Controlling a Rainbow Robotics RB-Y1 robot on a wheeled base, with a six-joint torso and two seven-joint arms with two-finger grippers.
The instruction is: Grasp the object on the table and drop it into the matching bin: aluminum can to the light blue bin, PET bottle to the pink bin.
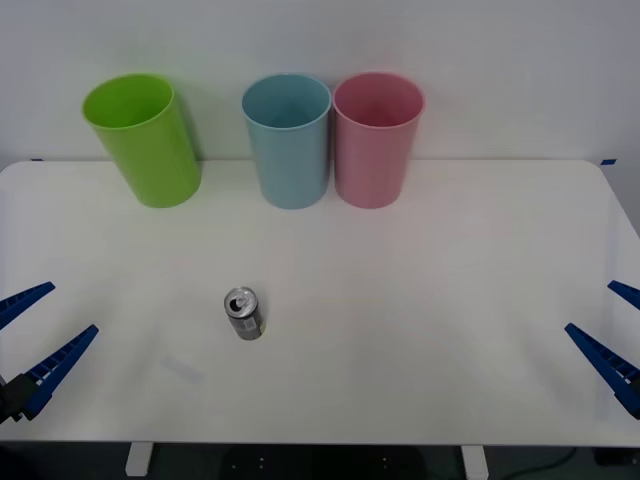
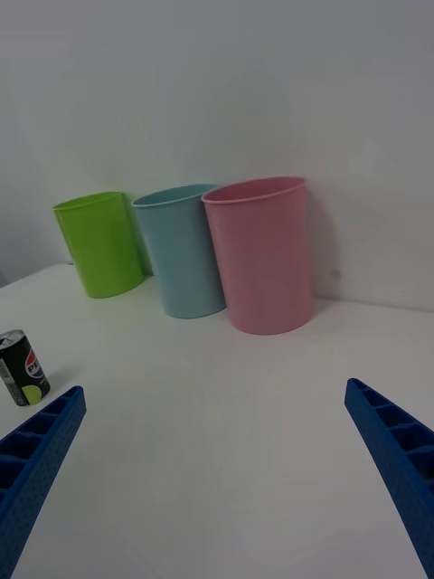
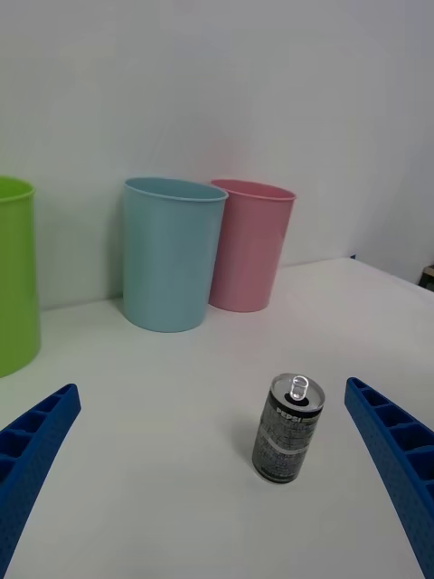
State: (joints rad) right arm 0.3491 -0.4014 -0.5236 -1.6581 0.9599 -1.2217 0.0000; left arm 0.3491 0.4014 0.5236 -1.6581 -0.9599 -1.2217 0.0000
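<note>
Both pincers wait, spread wide.
The left pincer (image 1: pixel 38 332) hangs raised at the near left edge, its blue fingers parted; the right pincer (image 1: pixel 617 333) mirrors it at the near right, holding nothing.

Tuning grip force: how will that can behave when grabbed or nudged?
The aluminum can stands upright and is narrow for its height, so a sideways nudge probably tips it, and it would then roll on the table. Its thin metal wall likely dents under hard squeezing. Its tab looks lifted, so it is perhaps empty and light.

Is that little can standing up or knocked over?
Standing upright: the can rests on its base on the table, pull-tab top facing up.
</note>
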